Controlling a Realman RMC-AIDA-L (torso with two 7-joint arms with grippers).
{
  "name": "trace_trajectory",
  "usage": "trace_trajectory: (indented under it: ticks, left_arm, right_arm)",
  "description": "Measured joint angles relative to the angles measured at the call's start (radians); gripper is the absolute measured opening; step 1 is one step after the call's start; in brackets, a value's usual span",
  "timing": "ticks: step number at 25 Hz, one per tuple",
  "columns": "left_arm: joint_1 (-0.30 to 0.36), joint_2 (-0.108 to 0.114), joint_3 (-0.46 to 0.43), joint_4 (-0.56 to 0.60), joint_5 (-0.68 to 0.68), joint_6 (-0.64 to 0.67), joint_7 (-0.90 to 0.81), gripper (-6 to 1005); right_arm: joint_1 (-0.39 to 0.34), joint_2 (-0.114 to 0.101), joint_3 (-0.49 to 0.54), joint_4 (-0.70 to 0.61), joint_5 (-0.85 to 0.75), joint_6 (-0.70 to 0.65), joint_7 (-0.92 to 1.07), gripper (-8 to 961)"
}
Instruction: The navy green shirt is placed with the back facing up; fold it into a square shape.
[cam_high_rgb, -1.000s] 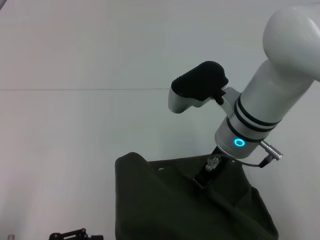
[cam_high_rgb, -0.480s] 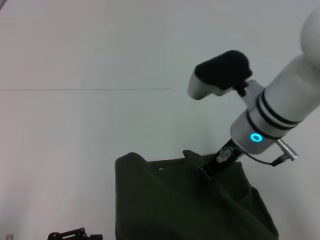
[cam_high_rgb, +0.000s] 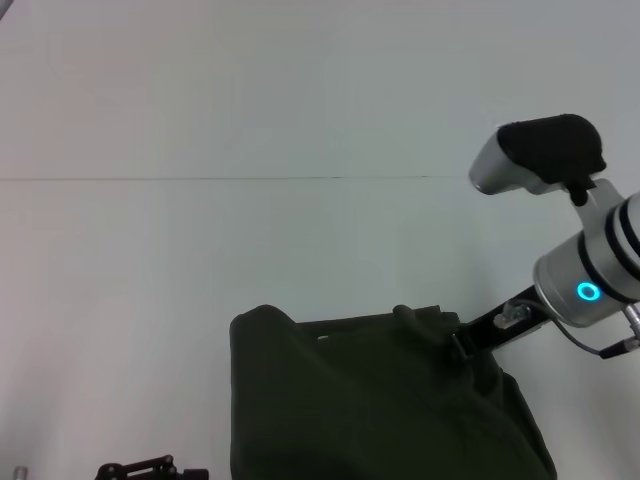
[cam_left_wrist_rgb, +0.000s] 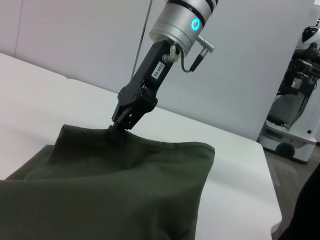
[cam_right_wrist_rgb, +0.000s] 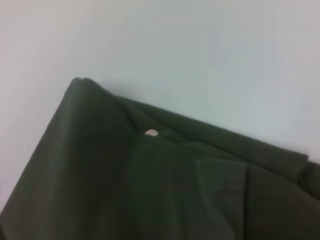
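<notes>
The navy green shirt (cam_high_rgb: 370, 400) lies bunched in a dark olive heap at the near middle of the white table, plain side up. My right gripper (cam_high_rgb: 458, 347) reaches in from the right and is shut on the shirt's far edge. The left wrist view shows its black fingers (cam_left_wrist_rgb: 125, 112) pinching the raised fabric rim of the shirt (cam_left_wrist_rgb: 110, 185). In the right wrist view, the shirt (cam_right_wrist_rgb: 150, 190) fills the lower part of the frame with layered folds and a small pale spot (cam_right_wrist_rgb: 150, 132). Only a dark part of my left gripper (cam_high_rgb: 150, 468) peeks in at the near left.
The white table (cam_high_rgb: 200, 100) stretches far ahead, crossed by a thin seam (cam_high_rgb: 200, 179). The left wrist view shows the table's edge (cam_left_wrist_rgb: 272, 200) beside the shirt, and a white and black machine (cam_left_wrist_rgb: 295, 100) standing on the floor beyond it.
My right arm has swung to the right, and its gripper has travelled right along the shirt's far edge, drawing that edge rightwards. The left gripper has stayed put.
</notes>
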Motion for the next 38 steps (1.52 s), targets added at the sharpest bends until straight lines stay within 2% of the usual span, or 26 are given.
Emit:
trace_trajectory:
  ticks: [10, 16, 24, 34, 38]
  left_arm:
    - [-0.037, 0.000, -0.013, -0.046, -0.005, 0.031, -0.062, 948]
    - [-0.063, -0.006, -0.035, -0.065, -0.027, 0.033, -0.100, 948]
    - [-0.079, -0.018, -0.037, -0.067, -0.037, 0.027, -0.132, 947]
    - [-0.092, -0.019, -0.037, -0.092, -0.038, 0.023, -0.158, 947]
    - [-0.098, -0.019, -0.037, -0.092, -0.038, 0.022, -0.199, 948]
  right_arm:
    - [-0.087, 0.000, 0.118, -0.009, 0.088, 0.064, -0.065, 17]
    - [-0.104, -0.001, 0.199, 0.035, 0.145, 0.106, -0.129, 28]
    - [-0.136, -0.003, 0.208, 0.066, 0.152, 0.179, -0.150, 43]
    - [-0.127, -0.005, 0.212, 0.172, 0.217, 0.230, -0.234, 62]
    - [-0.110, -0.014, 0.268, 0.213, 0.227, 0.202, -0.246, 69]
